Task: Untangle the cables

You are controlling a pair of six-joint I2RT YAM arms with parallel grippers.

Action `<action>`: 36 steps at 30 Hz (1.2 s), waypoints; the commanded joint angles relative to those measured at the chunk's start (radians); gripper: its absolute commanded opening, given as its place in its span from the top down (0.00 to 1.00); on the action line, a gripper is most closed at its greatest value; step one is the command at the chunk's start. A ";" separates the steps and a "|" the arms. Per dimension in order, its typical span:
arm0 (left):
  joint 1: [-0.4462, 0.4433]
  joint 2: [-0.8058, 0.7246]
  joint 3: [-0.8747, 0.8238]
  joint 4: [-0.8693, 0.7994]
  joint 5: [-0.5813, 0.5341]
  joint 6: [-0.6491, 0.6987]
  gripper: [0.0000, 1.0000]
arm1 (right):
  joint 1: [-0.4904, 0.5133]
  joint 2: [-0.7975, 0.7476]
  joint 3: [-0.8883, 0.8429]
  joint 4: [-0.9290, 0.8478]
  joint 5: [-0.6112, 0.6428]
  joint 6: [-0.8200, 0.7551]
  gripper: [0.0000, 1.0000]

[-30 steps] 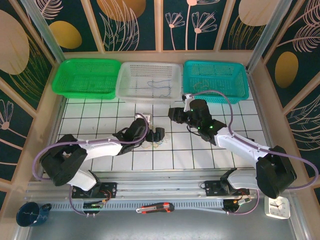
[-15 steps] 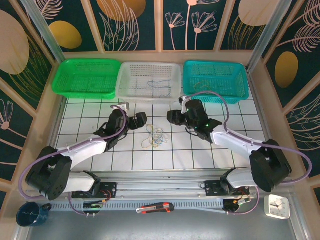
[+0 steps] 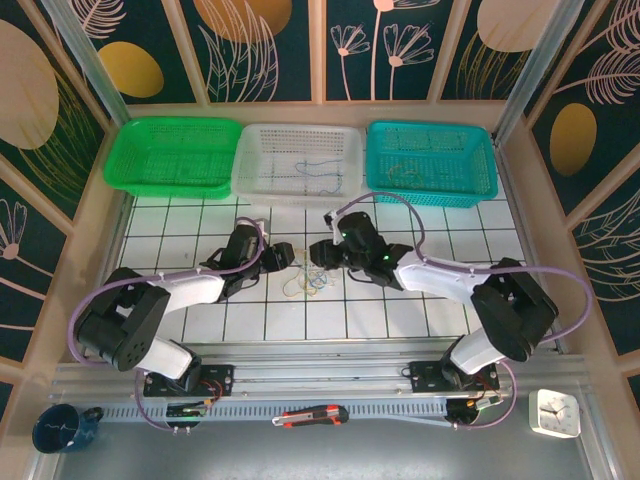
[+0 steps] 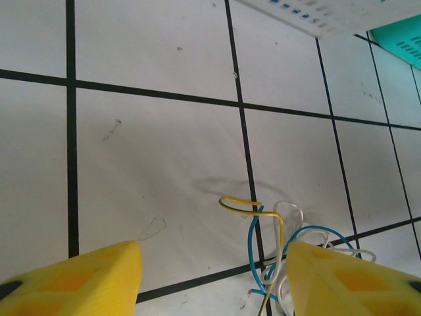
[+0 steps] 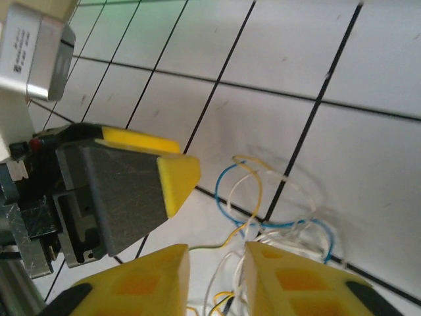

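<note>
The left pincer [image 4: 214, 253] is spread, the cables [image 4: 276, 237] by one finger [image 4: 342, 276], bare tiled table [image 4: 158, 131] ahead. The right pincer [image 5: 217, 253] is narrowly parted over the cables, the left pincer's fingertip [image 5: 177, 174] just beside.

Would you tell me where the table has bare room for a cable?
Free: tiles before the green basket; tiles before the teal basket; near tiles between left arm and right arm. Crowded: centre, left gripper and right gripper at the cables.
</note>
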 commanded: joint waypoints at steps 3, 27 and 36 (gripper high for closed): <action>0.006 -0.033 -0.004 -0.023 0.027 0.000 0.40 | 0.041 0.020 0.033 0.044 -0.011 0.018 0.77; 0.007 -0.155 -0.104 -0.027 0.010 -0.040 0.33 | 0.088 0.152 0.007 0.006 0.071 -0.096 0.75; 0.000 -0.139 -0.083 -0.033 0.099 -0.025 0.35 | -0.082 0.122 -0.071 0.006 0.107 -0.123 0.81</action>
